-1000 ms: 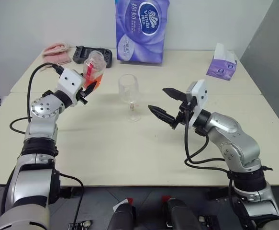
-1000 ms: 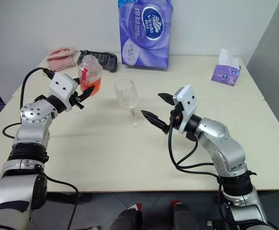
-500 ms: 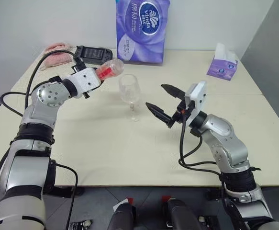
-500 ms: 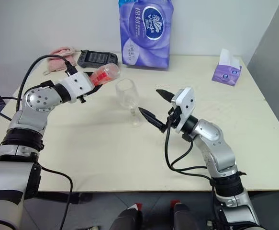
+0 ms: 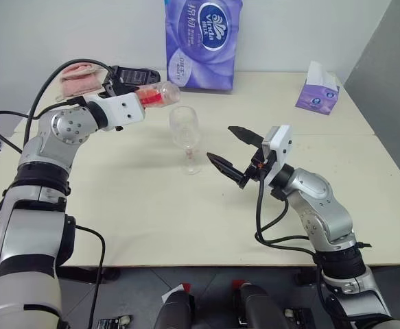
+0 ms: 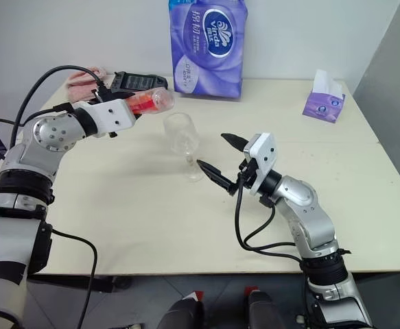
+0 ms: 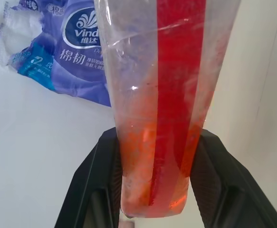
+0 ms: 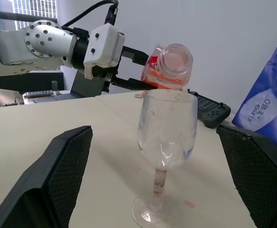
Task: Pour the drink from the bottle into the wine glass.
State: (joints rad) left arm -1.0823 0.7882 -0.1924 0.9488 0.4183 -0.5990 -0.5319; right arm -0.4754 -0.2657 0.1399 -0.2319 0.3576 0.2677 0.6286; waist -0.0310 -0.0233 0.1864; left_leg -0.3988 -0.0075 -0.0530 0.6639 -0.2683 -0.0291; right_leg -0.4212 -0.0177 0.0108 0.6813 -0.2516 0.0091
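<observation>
Clear plastic bottle [image 5: 155, 95] of orange-red drink [image 7: 164, 156] pinched in left hand [image 5: 139, 96], lying level above clear stemmed wine glass [image 5: 185, 137]. Right hand [image 5: 230, 150] spread beside the stem.

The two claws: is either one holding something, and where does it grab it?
The left gripper holds the bottle by its lower body, near the base, tipped sideways toward the wine glass. The right gripper is open and holds nothing.
</observation>
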